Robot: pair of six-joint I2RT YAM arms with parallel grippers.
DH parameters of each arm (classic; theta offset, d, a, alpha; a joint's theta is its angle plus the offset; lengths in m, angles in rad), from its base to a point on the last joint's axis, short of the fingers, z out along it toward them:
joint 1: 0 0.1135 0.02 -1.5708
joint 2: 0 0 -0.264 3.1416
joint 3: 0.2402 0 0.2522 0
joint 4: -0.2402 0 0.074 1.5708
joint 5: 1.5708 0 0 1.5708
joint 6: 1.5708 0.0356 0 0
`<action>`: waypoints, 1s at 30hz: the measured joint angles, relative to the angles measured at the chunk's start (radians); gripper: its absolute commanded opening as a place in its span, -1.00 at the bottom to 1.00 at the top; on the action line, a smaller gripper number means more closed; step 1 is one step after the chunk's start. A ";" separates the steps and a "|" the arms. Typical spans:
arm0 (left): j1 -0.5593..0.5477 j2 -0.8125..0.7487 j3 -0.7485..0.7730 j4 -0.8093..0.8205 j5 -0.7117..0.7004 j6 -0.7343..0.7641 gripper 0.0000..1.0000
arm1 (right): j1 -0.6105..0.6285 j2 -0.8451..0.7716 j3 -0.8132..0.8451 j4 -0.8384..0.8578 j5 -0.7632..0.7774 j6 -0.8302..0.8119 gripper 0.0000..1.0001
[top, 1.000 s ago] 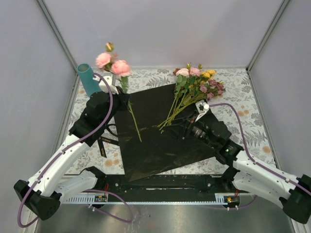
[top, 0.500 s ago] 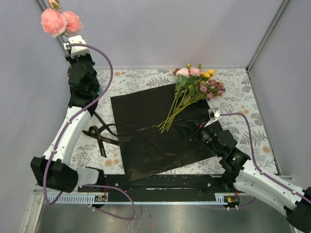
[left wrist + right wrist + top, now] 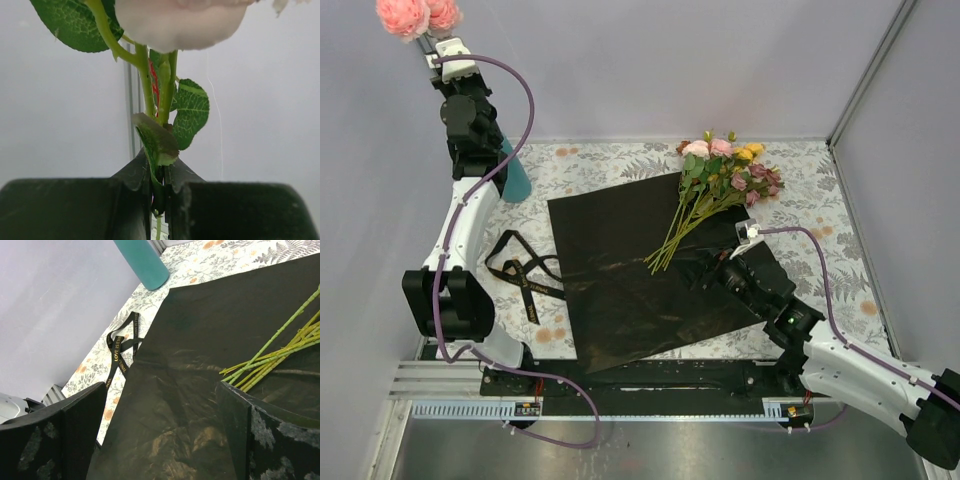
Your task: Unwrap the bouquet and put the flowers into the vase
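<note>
The bouquet lies unwrapped: its black paper [image 3: 630, 280] is spread flat, and a bundle of flowers [image 3: 720, 170] rests across its far right corner. My left gripper [image 3: 436, 47] is raised high at the far left, shut on the green stem [image 3: 165, 95] of a pink rose sprig [image 3: 412, 14]. The stem's lower end is hidden behind the arm. The teal vase [image 3: 516, 176] stands below, partly hidden by that arm. My right gripper [image 3: 748, 234] hovers open over the paper near the stem ends [image 3: 270, 357], holding nothing. The right wrist view also shows the vase [image 3: 142, 262].
A black ribbon [image 3: 520, 275] with gold lettering lies loose on the floral tablecloth [image 3: 820, 200], left of the paper; the ribbon [image 3: 120, 347] also shows in the right wrist view. Grey walls and metal posts close in the back and sides.
My left arm has swung up from beside the vase to high at the far left, carrying the pink rose sprig off the paper. The right gripper drew back slightly and stays open.
</note>
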 measured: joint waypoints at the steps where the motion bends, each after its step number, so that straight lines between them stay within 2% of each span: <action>1: 0.002 0.013 0.000 0.000 0.013 -0.008 -1.00 | 0.000 0.005 0.001 0.000 -0.001 0.000 0.99; 8: 0.006 0.050 -0.032 -0.007 0.043 -0.042 -0.97 | 0.000 0.012 0.014 0.010 -0.001 0.000 0.99; 14: 0.024 0.068 -0.055 -0.087 0.045 -0.043 -0.52 | 0.000 0.012 0.030 -0.005 -0.001 0.005 0.98; 18: 0.026 0.080 -0.057 -0.216 0.042 -0.054 0.04 | 0.000 0.012 0.048 -0.042 0.010 0.032 0.99; 27: 0.025 0.020 -0.094 -0.417 0.110 -0.095 0.91 | 0.000 0.001 0.109 -0.193 0.111 0.090 0.99; 28: 0.025 -0.003 -0.106 -0.444 0.122 -0.108 0.98 | 0.000 0.008 0.115 -0.211 0.126 0.104 0.99; 30: 0.022 -0.060 -0.133 -0.488 0.145 -0.141 0.98 | 0.000 0.029 0.122 -0.237 0.161 0.135 0.99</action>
